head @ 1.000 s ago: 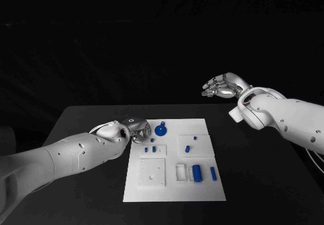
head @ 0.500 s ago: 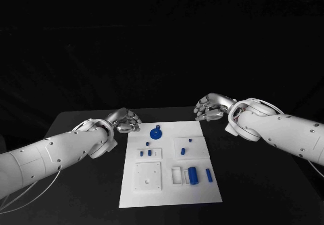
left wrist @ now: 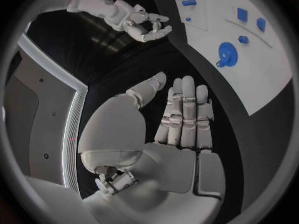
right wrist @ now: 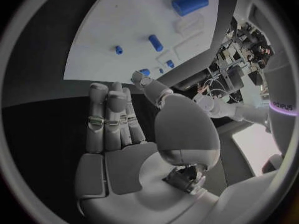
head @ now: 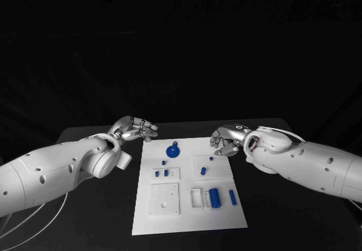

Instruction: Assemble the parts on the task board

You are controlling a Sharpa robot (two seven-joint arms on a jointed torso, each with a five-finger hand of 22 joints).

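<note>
We see both hands empty at the task board [head: 189,209]: left hand [head: 136,128] fingers straight, right hand [head: 227,140] loosely extended; its wrist view reveals a blue cylinder [right wrist: 190,3].

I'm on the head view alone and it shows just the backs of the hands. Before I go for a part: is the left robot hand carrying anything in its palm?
Observer: No. In the left wrist view the left robot hand has a bare palm, with its fingers straight and side by side.
Operator: And the right one?
Observer: The right wrist view shows the right robot hand with a bare palm too. Its fingers are stretched out and point toward the task board.
</note>
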